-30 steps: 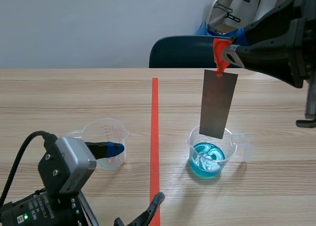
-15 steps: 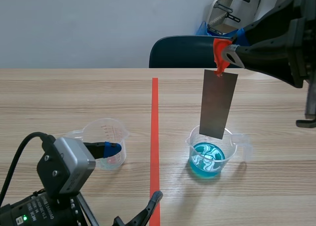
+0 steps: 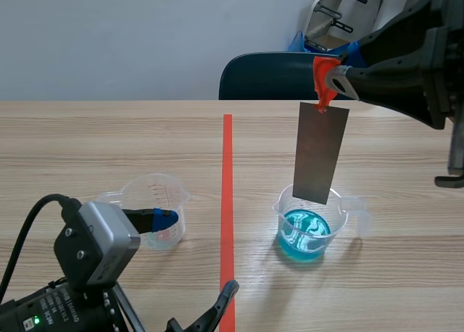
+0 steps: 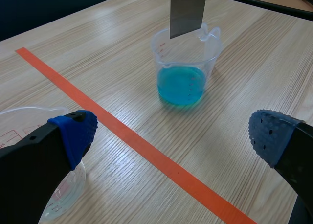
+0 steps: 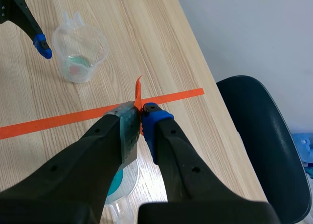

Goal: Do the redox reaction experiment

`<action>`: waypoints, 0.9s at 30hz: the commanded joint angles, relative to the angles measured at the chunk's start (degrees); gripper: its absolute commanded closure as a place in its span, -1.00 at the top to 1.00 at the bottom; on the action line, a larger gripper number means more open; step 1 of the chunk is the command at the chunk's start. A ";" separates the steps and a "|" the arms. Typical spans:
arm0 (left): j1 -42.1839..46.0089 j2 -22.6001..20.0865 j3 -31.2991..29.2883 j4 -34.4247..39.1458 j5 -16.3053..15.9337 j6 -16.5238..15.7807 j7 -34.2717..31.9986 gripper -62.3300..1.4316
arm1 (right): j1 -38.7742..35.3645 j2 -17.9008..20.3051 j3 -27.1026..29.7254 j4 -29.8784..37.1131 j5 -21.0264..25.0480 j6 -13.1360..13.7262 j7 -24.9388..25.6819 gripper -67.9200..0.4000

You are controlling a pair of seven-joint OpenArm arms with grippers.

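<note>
Two claws: your R gripper [image 3: 328, 77] clamps metal strip [image 3: 320, 153] over blue beaker [image 3: 310, 223]; L gripper [image 4: 171, 134] wide open, near the near-empty beaker.

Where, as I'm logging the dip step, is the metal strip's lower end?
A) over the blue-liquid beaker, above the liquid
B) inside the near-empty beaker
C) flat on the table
A: the metal strip hangs from the right end effector, its lower edge near the rim of the beaker, with the blue liquid below it.
</note>
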 commanded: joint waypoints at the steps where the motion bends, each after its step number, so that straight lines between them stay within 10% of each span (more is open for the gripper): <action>1: 0.46 0.31 0.15 1.73 0.04 -0.09 -1.16 1.00 | 0.74 0.15 0.24 0.20 0.17 -0.35 1.25 -0.96; 27: 0.46 0.31 0.15 2.01 0.85 -0.09 -1.18 1.00 | 0.74 0.15 0.24 0.20 0.17 -0.35 1.27 -0.96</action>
